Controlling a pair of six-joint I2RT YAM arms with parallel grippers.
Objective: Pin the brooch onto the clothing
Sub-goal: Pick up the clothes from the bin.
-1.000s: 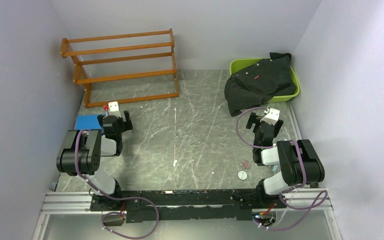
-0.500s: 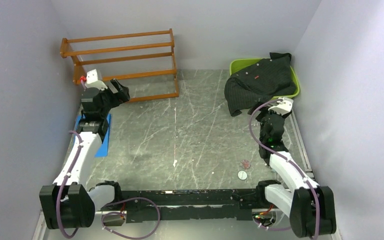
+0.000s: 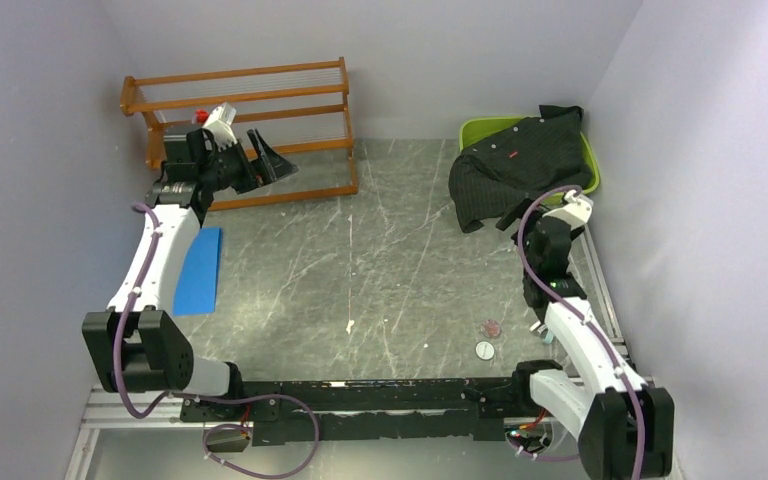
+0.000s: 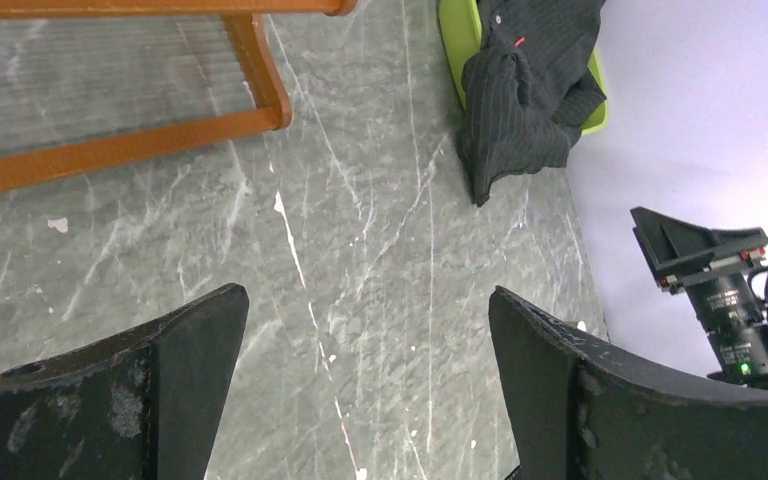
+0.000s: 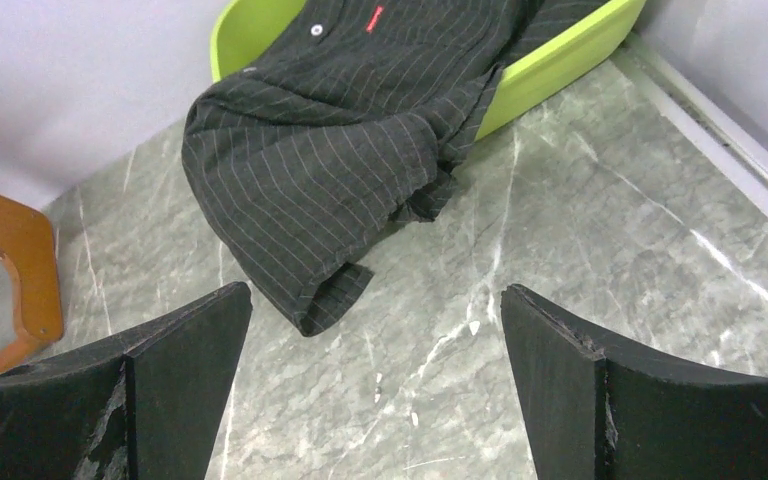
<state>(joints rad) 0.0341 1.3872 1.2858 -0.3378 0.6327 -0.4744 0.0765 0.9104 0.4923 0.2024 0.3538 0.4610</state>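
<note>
Both arms reach out over the bench [image 3: 380, 270], with the shirt heaped at the far right.

A blue mat [image 3: 195, 270] lies flat on the left. Beyond it stands a wooden rack [image 3: 250, 120], and the left gripper [image 3: 272, 160] hangs just in front of its lower rail, fingers spread wide and holding nothing. Near the right arm's base sit a pinkish disc [image 3: 490, 327] and a white disc [image 3: 484, 349], too small to identify. The right gripper [image 5: 372, 340], also spread and holding nothing, faces the black pinstriped shirt [image 3: 515, 165]. The shirt spills out of a green tub [image 3: 590, 178], and one fold rests on the bench.
</note>
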